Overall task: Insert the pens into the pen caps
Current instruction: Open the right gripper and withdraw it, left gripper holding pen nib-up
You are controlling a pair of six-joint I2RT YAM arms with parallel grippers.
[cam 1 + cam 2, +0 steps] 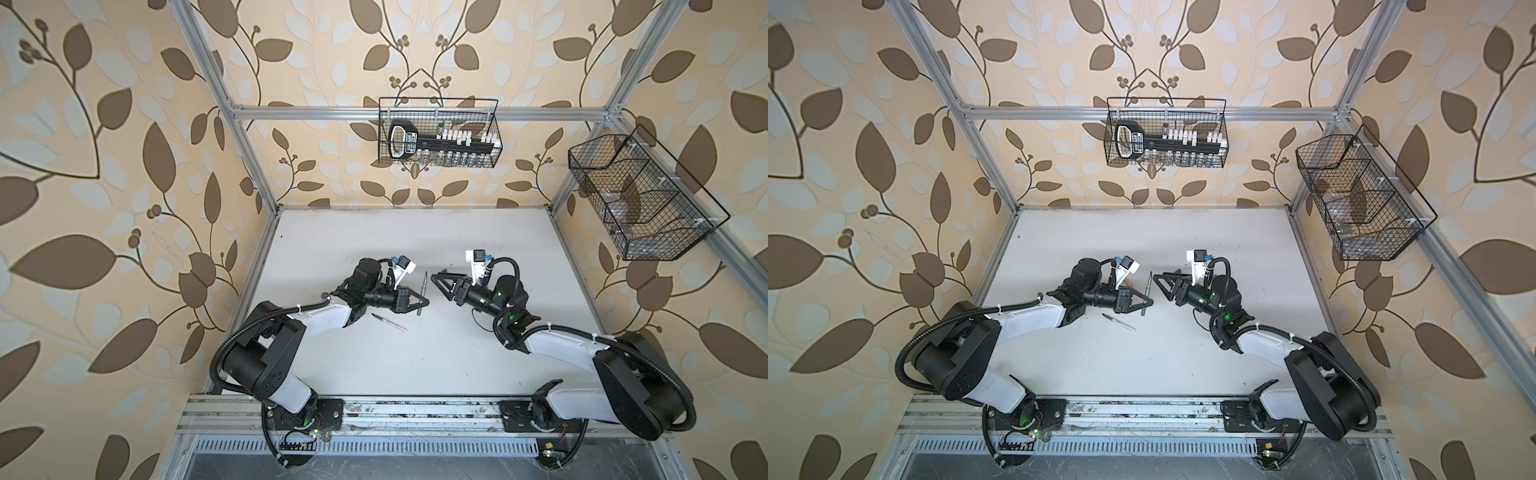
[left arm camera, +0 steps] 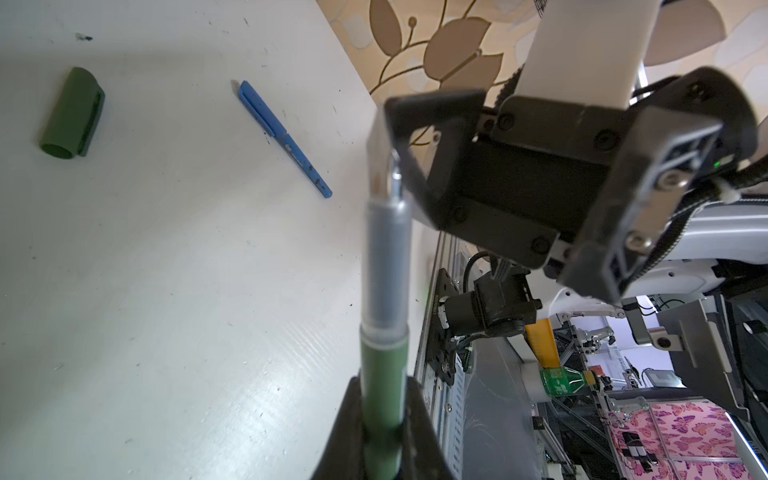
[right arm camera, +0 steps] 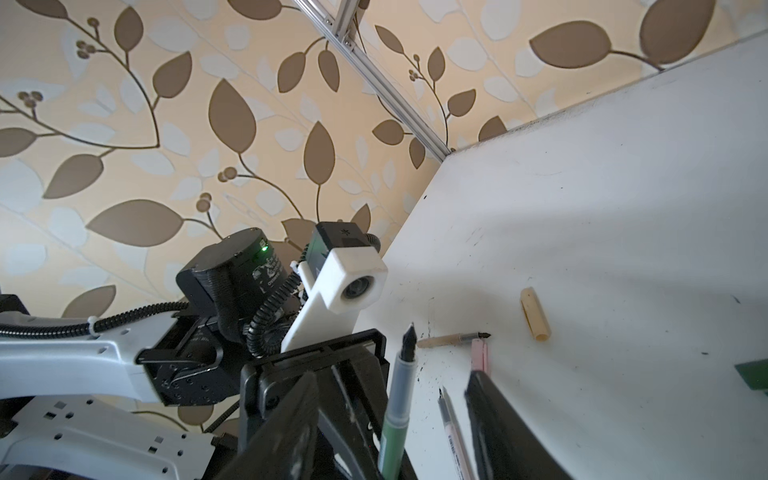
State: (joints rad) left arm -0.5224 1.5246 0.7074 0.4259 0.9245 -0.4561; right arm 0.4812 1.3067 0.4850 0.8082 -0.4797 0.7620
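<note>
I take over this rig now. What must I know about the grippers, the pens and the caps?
Left gripper: jaws shut on the green pen.
Right gripper: jaws open, holding nothing.
Lying apart on the table: green cap, pink pen, what looks like the pink cap, tan pen, tan cap.
Done: blue pen looks capped.
To do: cap green, pink, tan.

White table (image 1: pixel 415 241) under both claws, scuffed with dark specks. Wire basket (image 1: pixel 384 124) hangs on the back rail well beyond the left claw (image 1: pixel 424 301), holding a black key-shaped rack (image 1: pixel 453 145). Second wire basket (image 1: pixel 665 232) on the side rail, well past the right claw (image 1: pixel 441 287)
</note>
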